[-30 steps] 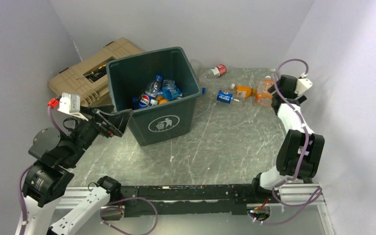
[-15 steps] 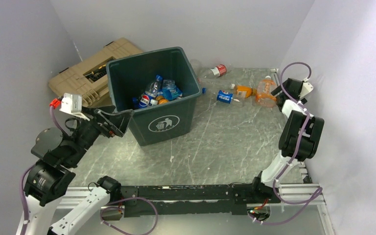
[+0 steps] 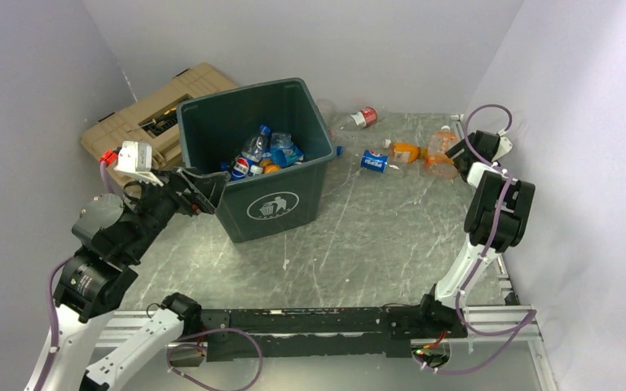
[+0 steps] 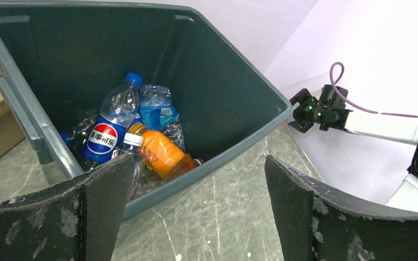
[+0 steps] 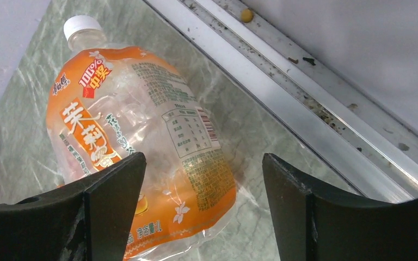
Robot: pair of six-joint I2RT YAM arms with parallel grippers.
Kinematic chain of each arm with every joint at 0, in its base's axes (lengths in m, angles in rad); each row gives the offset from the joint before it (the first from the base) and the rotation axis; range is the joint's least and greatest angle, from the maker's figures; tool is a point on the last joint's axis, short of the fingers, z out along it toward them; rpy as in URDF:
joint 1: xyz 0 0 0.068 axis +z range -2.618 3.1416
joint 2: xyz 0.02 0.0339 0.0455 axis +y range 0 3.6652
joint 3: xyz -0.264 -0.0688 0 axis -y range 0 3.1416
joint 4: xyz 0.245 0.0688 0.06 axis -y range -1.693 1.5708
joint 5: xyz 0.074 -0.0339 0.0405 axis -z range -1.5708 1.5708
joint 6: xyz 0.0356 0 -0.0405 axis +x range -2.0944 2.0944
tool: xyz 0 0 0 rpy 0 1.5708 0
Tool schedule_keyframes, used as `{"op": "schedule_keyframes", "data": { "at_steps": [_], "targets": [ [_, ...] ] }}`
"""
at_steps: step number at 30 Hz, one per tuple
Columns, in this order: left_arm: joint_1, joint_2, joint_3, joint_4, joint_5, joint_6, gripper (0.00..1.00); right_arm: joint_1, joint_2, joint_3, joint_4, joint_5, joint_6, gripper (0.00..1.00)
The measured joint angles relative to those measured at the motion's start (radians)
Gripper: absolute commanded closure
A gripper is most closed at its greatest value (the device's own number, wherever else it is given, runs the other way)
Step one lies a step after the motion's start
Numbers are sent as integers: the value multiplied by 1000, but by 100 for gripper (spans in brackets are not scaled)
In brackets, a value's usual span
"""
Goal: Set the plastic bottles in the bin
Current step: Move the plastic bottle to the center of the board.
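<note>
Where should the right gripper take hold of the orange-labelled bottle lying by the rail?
Across its labelled middle, from above: the orange-labelled bottle lies flat on its side, white cap pointing away, and the right gripper hangs open over the edge of that wide part.

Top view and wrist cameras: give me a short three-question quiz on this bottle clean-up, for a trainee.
1. True or false: the right gripper is clamped on the orange-labelled bottle.
2. Where is the left gripper? A, deep inside the bin, touching bottles; B, open at the bin's rim, holding nothing; C, shut on a green bottle.
3. What colour is the cap of the Pepsi bottle in the bin?
Key: 1, false: its jaws stand open at one edge of the bottle, which lies on the table. 2, B. 3, blue.
</note>
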Motion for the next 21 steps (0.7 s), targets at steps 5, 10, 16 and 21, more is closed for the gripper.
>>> {"op": "schedule_keyframes", "data": {
  "at_steps": [5,10,16,21],
  "targets": [
    [0,3,0,0,-1,0,6,0,4,0,16,-37,6,39],
    [0,3,0,0,0,0,7,0,1,-19,47,-52,16,50],
    [0,-16,-3,-5,1,-2,8,0,-70,-127,102,-67,42,63],
    [0,-55,-3,-18,1,-4,8,5,-141,-215,116,-65,72,66]
  ]
}}
